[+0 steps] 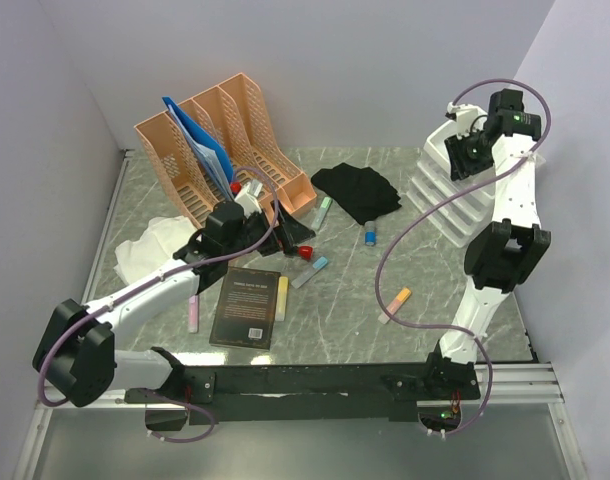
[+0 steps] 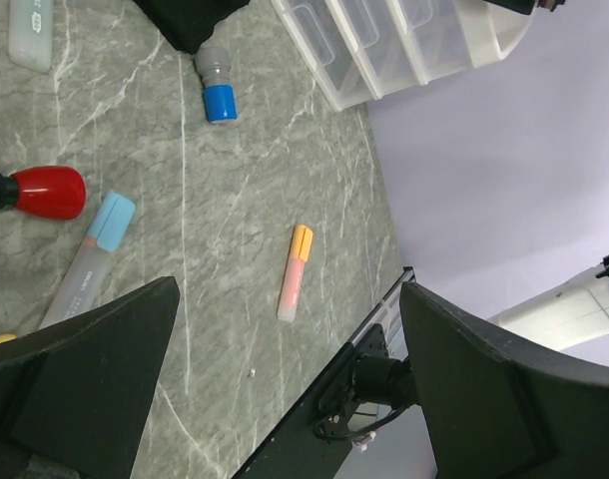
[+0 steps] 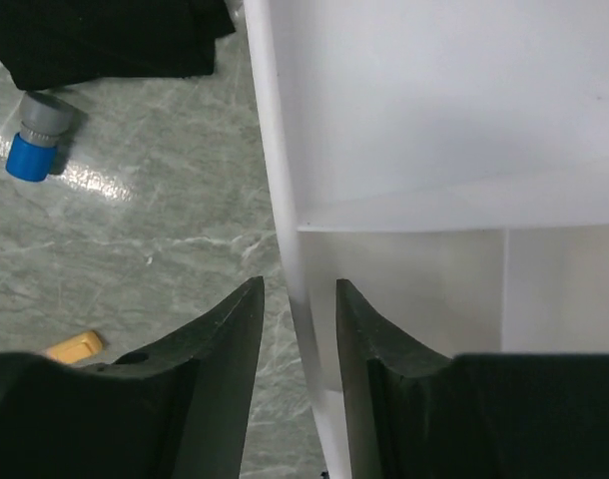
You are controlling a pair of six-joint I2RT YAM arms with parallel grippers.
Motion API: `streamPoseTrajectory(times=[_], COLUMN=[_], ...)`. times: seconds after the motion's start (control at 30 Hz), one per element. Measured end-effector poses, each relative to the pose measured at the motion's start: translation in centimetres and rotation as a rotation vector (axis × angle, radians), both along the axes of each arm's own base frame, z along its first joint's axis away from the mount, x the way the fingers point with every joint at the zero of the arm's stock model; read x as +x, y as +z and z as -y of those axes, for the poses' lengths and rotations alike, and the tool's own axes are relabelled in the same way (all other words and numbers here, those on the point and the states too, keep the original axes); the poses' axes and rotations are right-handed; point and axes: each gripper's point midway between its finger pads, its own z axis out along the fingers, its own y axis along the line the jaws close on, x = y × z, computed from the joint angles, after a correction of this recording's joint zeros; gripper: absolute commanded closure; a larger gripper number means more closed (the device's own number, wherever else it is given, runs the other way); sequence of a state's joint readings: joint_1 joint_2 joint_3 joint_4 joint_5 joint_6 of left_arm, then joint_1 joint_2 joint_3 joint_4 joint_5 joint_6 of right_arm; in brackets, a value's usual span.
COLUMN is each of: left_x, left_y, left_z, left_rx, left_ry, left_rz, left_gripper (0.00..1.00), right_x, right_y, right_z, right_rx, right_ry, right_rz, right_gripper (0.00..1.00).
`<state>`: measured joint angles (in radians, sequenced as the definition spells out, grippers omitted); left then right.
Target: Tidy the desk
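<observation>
Black rail (image 1: 325, 380) at near edge; the desk (image 1: 345, 310) spreads beyond it. Dark book (image 1: 247, 307) lies near-left, orange-capped marker (image 1: 396, 303) near-right. Left gripper (image 2: 290, 299) hangs above the marble, fingers spread wide. Far right: right gripper (image 3: 300, 289) straddles a wall of the white drawer unit (image 1: 447, 205), jaws narrow; cannot tell if clamped.

Left arm (image 1: 135, 295) reaches low from the near left toward centre; left gripper (image 2: 290, 291) at its far end, jaws spread wide. Right arm (image 1: 513, 200) stands tall from the near right, elbow bent, wrist far right. Right gripper (image 3: 300, 289) angled downward, jaws only narrowly apart.
</observation>
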<state>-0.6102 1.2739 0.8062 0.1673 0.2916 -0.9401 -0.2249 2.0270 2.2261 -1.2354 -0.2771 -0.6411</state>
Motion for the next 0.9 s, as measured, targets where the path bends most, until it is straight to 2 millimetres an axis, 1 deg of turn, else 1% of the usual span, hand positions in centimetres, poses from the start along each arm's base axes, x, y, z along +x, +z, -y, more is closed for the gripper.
streamPoseTrajectory(times=[0.03, 0.1, 0.13, 0.2, 0.27, 0.33, 0.4, 0.47, 0.53, 0.63, 0.7, 0.8, 0.9], left_x=[0.0, 0.1, 0.1, 0.2, 0.4, 0.6, 1.0, 1.5, 1.8, 1.7, 1.5, 1.1, 1.0], left_y=[0.1, 0.2, 0.2, 0.1, -0.4, -0.9, -0.9, -0.5, 0.2, 1.0, 1.1, 0.4, -0.3], left_z=[0.0, 0.2, 0.4, 0.8, 1.3, 1.9, 2.9, 4.3, 6.1, 8.6, 10.0, 11.8, 13.3], left_rx=[-0.003, -0.014, -0.019, -0.032, -0.038, -0.042, -0.049, -0.059, -0.073, -0.091, -0.102, -0.112, -0.122], left_ry=[-0.001, -0.006, -0.01, -0.023, -0.038, -0.057, -0.081, -0.113, -0.154, -0.218, -0.256, -0.313, -0.35], left_rz=[0.003, 0.004, 0.006, -0.002, -0.014, -0.034, -0.046, -0.043, -0.03, -0.016, -0.011, -0.024, -0.048], left_gripper=[0.0, 0.01, 0.01, 0.01, 0.01, 0.01, 0.01, 0.01, 0.01, 0.01, 0.01, 0.01, 0.01], right_x=[0.0, 0.0, 0.1, 0.1, 0.0, -0.5, -0.8, -0.8, -0.9, -1.4, -1.5, -1.7, -2.2], right_y=[0.0, -0.2, -0.1, -0.2, -0.2, -0.2, -0.2, -0.1, 0.0, 0.1, 0.2, 0.6, 1.3], right_z=[0.0, 0.1, 0.0, -0.5, -1.2, -1.8, -2.3, -2.6, -2.9, -3.8, -4.2, -4.7, -5.5], right_rx=[-0.001, -0.007, -0.004, 0.007, 0.018, 0.025, 0.032, 0.046, 0.071, 0.119, 0.14, 0.169, 0.209], right_ry=[0.006, 0.013, 0.021, 0.051, 0.074, 0.082, 0.087, 0.081, 0.068, 0.053, 0.044, 0.037, 0.036], right_rz=[0.0, -0.003, 0.001, 0.005, 0.011, 0.005, 0.002, 0.002, -0.001, -0.02, -0.024, -0.02, -0.019], right_gripper=[0.74, 0.85, 0.93, 0.99, 1.0, 1.0, 1.0, 1.0, 1.0, 1.0, 1.0, 1.0, 1.0])
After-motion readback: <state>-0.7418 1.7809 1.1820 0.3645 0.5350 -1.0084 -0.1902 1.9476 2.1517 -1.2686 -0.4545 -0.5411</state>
